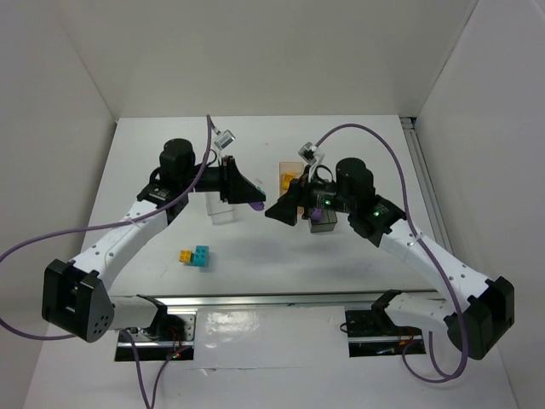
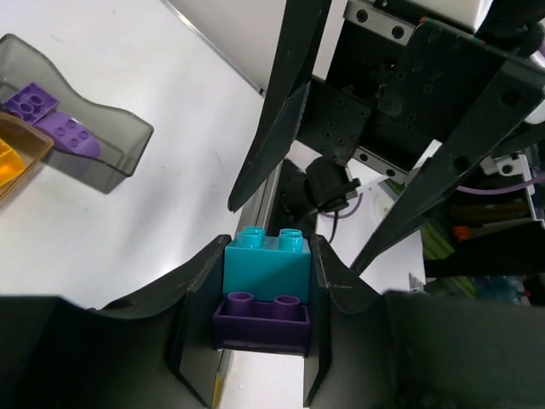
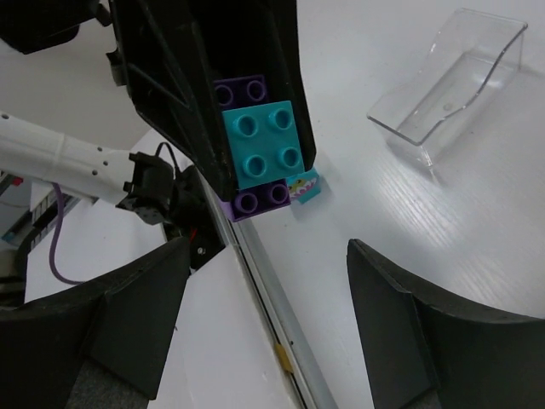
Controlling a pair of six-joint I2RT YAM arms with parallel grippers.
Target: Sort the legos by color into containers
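Left wrist: teal-on-purple clump (image 2: 264, 294) pinched between fingers (image 2: 330, 285) of left gripper (image 2: 266, 264); right gripper (image 3: 268, 311) spread.

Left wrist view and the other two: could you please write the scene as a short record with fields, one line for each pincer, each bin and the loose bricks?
left pincer: shut on a teal plastic brick stacked on a dark purple brick
right pincer: open, facing that stack, not touching it
smoky grey translucent bin: holds light purple bricks
orange-tinted bin: contents unclear
clear plastic bin: looks empty
loose pair: yellow-orange brick beside a teal one
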